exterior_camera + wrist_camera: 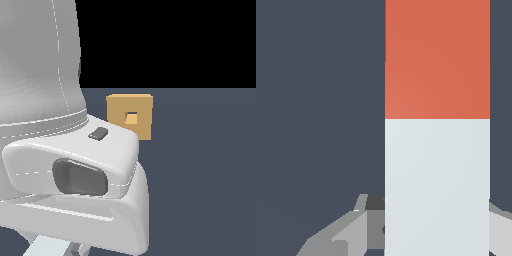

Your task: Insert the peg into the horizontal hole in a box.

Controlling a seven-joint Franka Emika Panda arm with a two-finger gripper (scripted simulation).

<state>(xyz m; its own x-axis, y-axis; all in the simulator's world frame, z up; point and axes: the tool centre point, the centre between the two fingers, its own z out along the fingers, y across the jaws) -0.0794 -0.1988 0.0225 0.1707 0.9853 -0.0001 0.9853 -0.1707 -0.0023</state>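
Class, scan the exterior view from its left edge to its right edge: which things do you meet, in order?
The robot arm's large white-grey body → the tan box → the small square hole in the box's face → bare dark grey floor out to the right edge.

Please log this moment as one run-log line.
gripper: around peg | grip: cannot tell | box: apart | hole: empty

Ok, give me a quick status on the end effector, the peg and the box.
End effector around the peg's pale section; contact unclear. Box standing apart, hole unfilled. Arm fills the exterior view's left; nothing seen blocking the hole.
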